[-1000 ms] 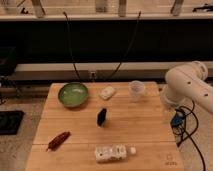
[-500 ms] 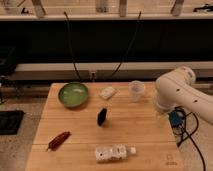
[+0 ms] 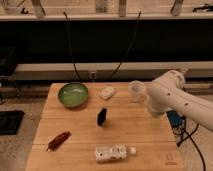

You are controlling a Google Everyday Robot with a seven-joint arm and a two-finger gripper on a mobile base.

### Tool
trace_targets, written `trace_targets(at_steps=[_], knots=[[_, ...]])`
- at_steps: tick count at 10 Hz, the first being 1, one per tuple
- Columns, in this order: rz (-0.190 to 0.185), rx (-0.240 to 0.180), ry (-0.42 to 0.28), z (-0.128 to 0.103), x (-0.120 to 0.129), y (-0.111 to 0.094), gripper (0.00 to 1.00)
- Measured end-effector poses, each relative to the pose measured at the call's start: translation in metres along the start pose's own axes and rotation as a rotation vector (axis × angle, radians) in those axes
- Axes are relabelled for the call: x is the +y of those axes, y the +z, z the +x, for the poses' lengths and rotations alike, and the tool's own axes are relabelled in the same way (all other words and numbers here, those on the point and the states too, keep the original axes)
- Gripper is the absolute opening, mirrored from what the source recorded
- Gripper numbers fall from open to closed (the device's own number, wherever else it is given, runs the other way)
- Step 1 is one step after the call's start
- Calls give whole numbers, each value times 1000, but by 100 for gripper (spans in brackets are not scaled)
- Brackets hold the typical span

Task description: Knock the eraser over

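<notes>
The eraser (image 3: 102, 116) is a small black block standing upright near the middle of the wooden table (image 3: 145, 145). My white arm (image 3: 172, 97) reaches in from the right, over the table's right part. My gripper (image 3: 153, 109) is at the arm's lower left end, just right of and below the clear cup (image 3: 136, 91). It is well to the right of the eraser and apart from it.
A green bowl (image 3: 73, 94) sits at the back left, with a white lumpy object (image 3: 107, 92) beside it. A white bottle lies near the front edge. A red-brown item (image 3: 58, 140) lies at the front left. Black cables hang behind the table.
My arm has swung left from the table's right edge to over its right part, near the cup. The eraser and the other objects have not moved.
</notes>
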Motion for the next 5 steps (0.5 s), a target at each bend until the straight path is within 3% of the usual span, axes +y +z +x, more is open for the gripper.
trace_targets(at_steps=[5], knots=[[-5,8,-54,-19,-3,14,80]])
